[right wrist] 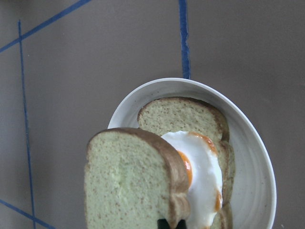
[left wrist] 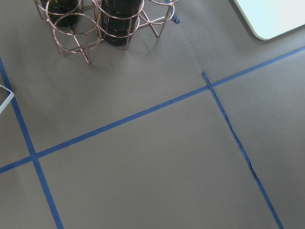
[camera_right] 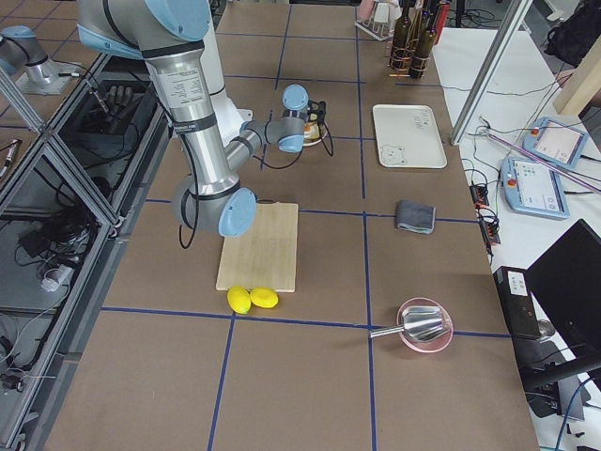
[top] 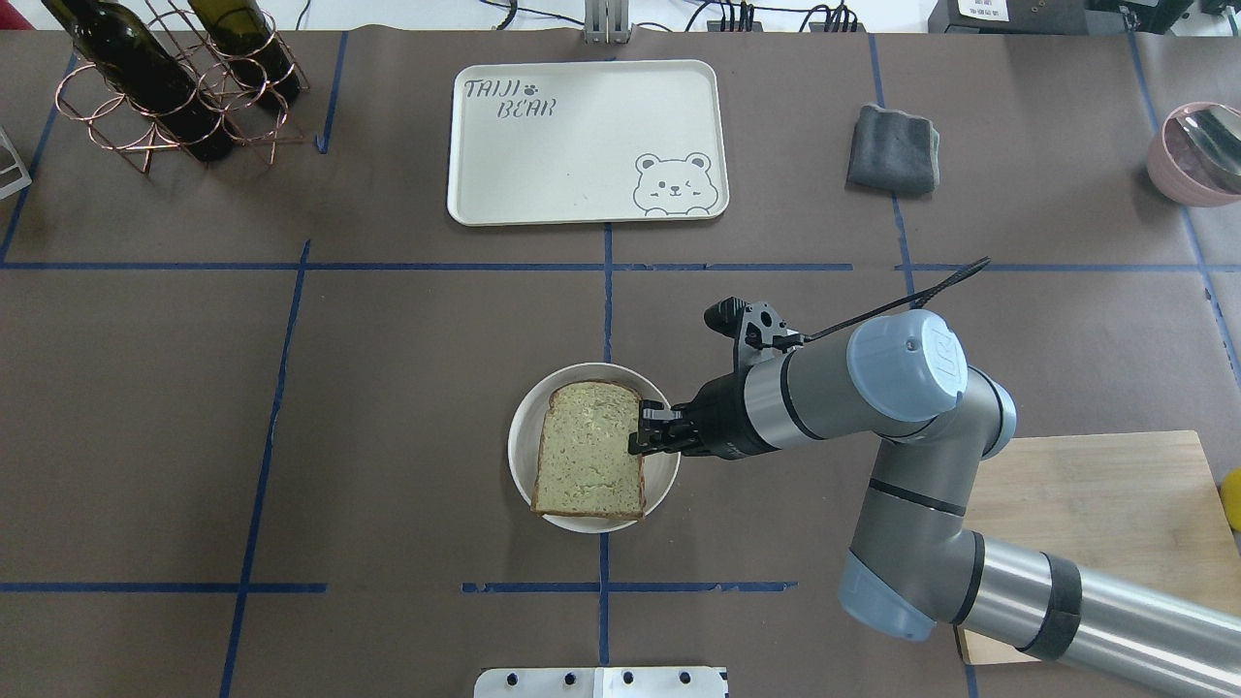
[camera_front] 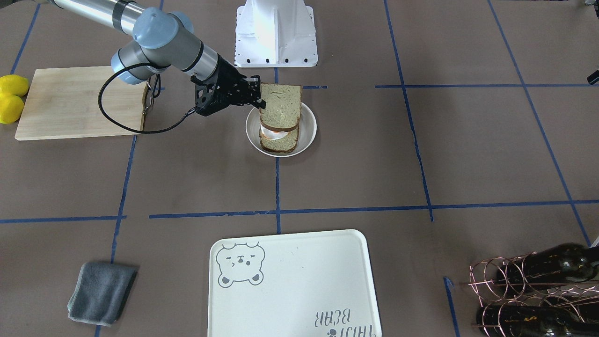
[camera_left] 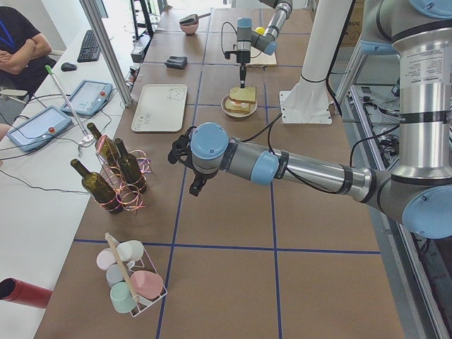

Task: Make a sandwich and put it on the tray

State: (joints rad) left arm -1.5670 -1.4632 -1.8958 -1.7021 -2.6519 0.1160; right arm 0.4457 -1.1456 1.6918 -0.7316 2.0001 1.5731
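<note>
My right gripper (camera_front: pixel 259 100) is shut on the edge of the top bread slice (camera_front: pixel 281 106) and holds it just above the small white dish (camera_front: pixel 309 126). On the dish lie the bottom slice (right wrist: pixel 183 117) and the fried egg (right wrist: pixel 202 167). From overhead the held slice (top: pixel 588 446) covers them. The cream bear tray (top: pixel 582 155) lies empty across the table, apart from the dish. My left gripper (camera_left: pixel 195 187) hovers over bare table near the wine rack; it is open.
A wooden cutting board (camera_front: pixel 79 103) with two lemons (camera_front: pixel 11 96) beside it lies under the right arm. A grey cloth (top: pixel 892 150) and a pink bowl (top: pixel 1193 155) lie on the right. A copper wine rack (top: pixel 165 87) with bottles stands far left.
</note>
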